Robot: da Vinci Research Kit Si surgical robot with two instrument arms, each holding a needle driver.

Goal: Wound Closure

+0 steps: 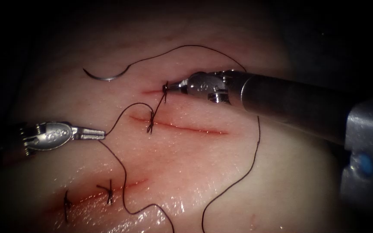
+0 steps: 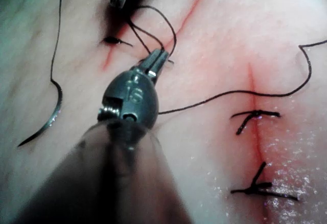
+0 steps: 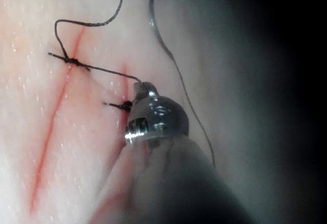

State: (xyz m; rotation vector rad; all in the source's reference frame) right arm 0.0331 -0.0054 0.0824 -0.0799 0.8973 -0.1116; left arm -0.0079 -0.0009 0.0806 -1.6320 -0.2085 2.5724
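needle [image 1: 104, 77] lies free on tissue [image 1: 221, 172], 11 o'clock of cut [image 1: 182, 126]. left tool [image 1: 96, 134] pinches thread [image 1: 255, 142]; right tool [image 1: 172, 86] pinches thread's short tail. judgement: tension both strands evenly, opposed, gently.

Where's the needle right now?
The needle lies free on the tissue, held by neither tool, up and to the left of the cut in the endoscope view, its thread arcing toward the right tool.

Dark surroundings beyond the lit field, glare bright at centre, edges black
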